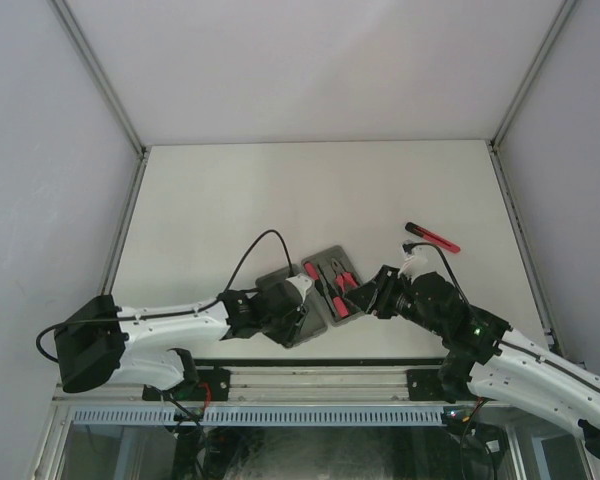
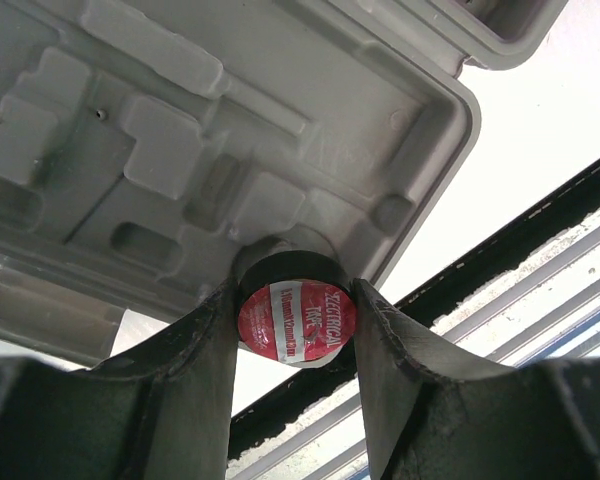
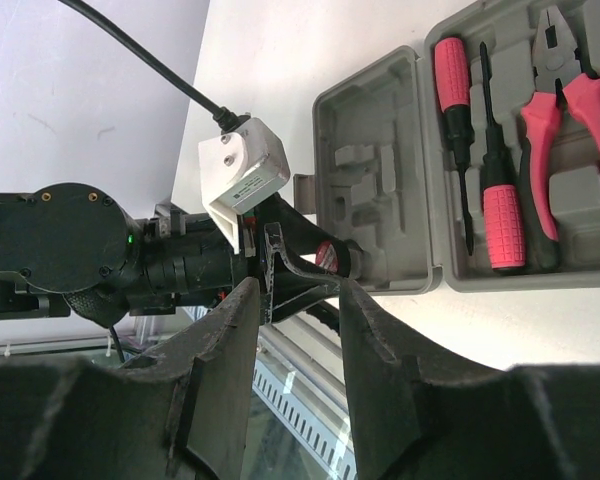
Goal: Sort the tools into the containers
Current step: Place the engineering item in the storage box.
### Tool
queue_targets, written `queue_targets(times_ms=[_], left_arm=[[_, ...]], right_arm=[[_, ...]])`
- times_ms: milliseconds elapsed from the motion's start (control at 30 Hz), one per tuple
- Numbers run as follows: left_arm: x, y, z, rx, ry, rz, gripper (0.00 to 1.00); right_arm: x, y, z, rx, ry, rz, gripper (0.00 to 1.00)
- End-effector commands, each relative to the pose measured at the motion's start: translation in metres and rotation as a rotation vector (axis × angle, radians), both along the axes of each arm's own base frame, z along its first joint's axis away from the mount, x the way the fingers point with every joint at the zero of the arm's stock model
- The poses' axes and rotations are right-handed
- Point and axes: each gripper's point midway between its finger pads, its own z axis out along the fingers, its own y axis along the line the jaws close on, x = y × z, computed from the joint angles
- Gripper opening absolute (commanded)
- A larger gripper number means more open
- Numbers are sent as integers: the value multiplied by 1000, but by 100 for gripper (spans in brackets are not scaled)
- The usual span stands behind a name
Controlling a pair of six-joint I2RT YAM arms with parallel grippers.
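Once centred over its round recess (image 2: 275,243), to be lowered and let go: electrical tape roll (image 2: 297,320), pinched by left gripper (image 2: 297,300) at near corner of grey case (image 2: 180,130). Alongside, right gripper (image 3: 300,300) parted, empty. Screwdrivers (image 3: 450,80), pliers (image 3: 570,110) already seated; farther back, red-black stick tool (image 1: 432,237) loose, likely next.

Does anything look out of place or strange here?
The slim red-black tool lies alone on the table, to the right of the grey case, while both screwdrivers and the pliers sit in their recesses. Nothing looks damaged.

Left claw (image 2: 297,305) grips; right claw (image 3: 298,300) gapes empty beside it.
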Motion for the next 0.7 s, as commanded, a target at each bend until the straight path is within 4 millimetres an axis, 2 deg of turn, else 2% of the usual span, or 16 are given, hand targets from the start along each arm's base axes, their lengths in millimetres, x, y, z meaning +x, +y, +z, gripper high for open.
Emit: queue_targets(times_ms=[0, 267, 500, 667], left_arm=[[2, -17, 12, -47, -1, -13, 44], [1, -16, 10, -36, 6, -20, 53], [2, -13, 11, -29, -2, -14, 56], [5, -15, 19, -47, -20, -13, 56]], right_arm=[[2, 2, 11, 37, -22, 0, 37], [2, 1, 11, 36, -21, -2, 37], [2, 2, 11, 38, -21, 1, 37], [2, 3, 11, 38, -21, 3, 37]])
